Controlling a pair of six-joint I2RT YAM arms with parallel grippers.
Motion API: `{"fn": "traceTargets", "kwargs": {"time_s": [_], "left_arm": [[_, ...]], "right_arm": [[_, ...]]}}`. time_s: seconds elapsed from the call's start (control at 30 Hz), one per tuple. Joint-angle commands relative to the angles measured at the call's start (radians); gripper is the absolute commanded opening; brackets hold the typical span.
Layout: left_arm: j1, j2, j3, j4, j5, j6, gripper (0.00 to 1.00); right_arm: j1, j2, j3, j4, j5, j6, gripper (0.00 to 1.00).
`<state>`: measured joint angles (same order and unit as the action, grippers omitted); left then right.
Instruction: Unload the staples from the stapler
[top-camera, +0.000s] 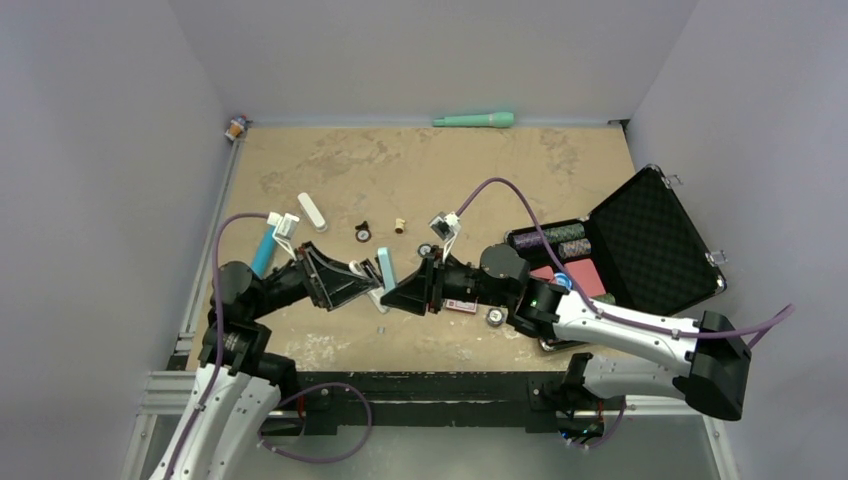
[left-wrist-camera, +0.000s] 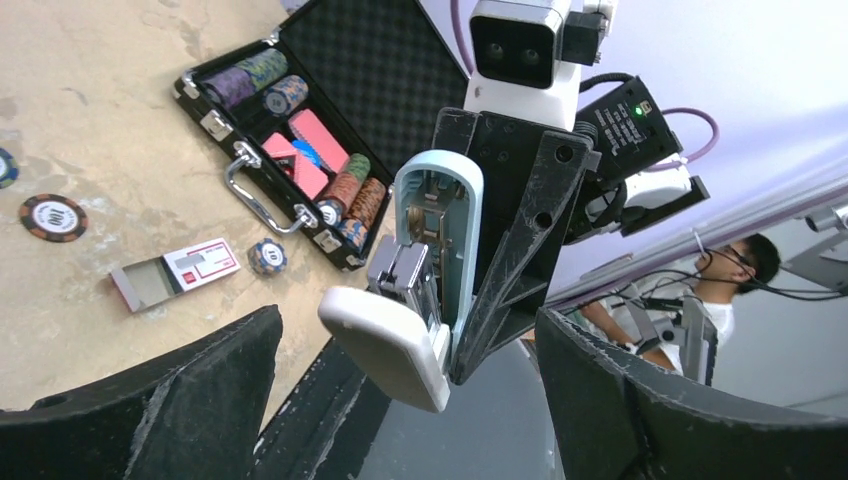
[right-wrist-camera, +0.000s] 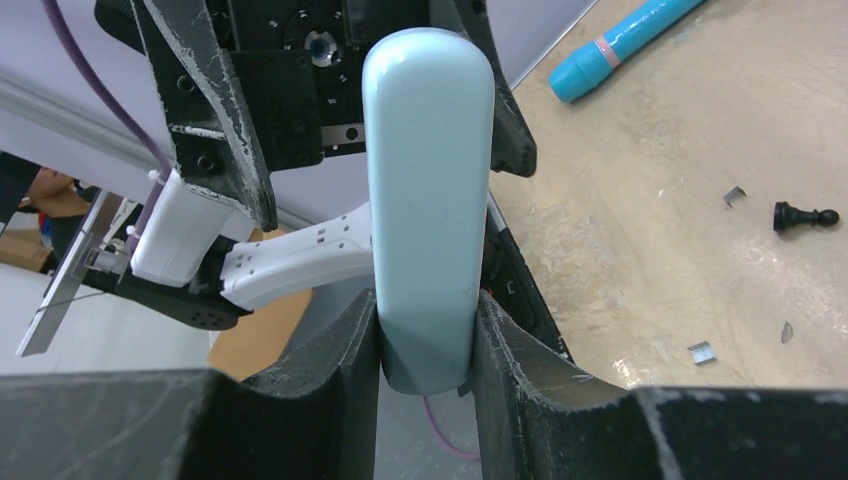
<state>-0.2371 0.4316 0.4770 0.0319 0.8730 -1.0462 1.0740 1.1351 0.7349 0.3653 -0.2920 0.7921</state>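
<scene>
Stapler (right-wrist-camera: 428, 190) clamped at its blue half by right gripper (right-wrist-camera: 428, 340). Left wrist and top external views show it hinged open; left gripper (left-wrist-camera: 405, 335) spread wide, not touching.

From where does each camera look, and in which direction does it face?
Top external: above and behind the robot, facing down on the table; both arms show, left gripper and right gripper facing each other.
Left wrist: on the left arm, facing the right gripper and the opened stapler; its own spread fingers show below.
Right wrist: on the right arm, facing the left gripper; its own fingers clamp the stapler.
Shared: both wrist views show the stapler, from opposite sides.
</scene>
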Motion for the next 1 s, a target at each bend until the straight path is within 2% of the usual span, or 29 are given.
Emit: {"fn": "traceTargets", "kwargs": {"time_s": [0.0, 0.13, 0.37, 0.47, 0.67, 0.8, 0.97], "left_arm": [[-0.001, -0.026, 0.103, -0.248, -0.096, 0.15, 1.0], [-0.001, -0.044, 0.205, -0.528, -0.269, 0.282, 1.0], [0.001, -0.031, 0.356, -0.816, -0.457, 0.439, 1.0], [0.001, -0.036, 0.409, -0.945, -0.579, 0.498, 0.99], [0.001, -0.126, 0.427, -1.028, -0.785, 0.553, 0.98], [0.001, -0.194, 0.416, -1.007, -0.817, 0.555, 0.98], [0.001, -0.188, 0.443, -1.028, -0.899, 0.588, 0.95]], "right_arm": [[0.003, -0.046, 0.029, 0.003, 0.073, -0.01, 0.0], [0.004, -0.044, 0.034, -0.021, 0.094, -0.01, 0.0], [0.004, -0.006, 0.089, -0.142, 0.157, -0.051, 0.0], [0.004, 0.033, 0.144, -0.214, 0.184, -0.082, 0.0], [0.004, 0.159, 0.236, -0.27, 0.19, -0.134, 0.0], [0.003, 0.291, 0.337, -0.313, 0.205, -0.174, 0.0], [0.004, 0.447, 0.486, -0.4, 0.252, -0.242, 0.0]]}}
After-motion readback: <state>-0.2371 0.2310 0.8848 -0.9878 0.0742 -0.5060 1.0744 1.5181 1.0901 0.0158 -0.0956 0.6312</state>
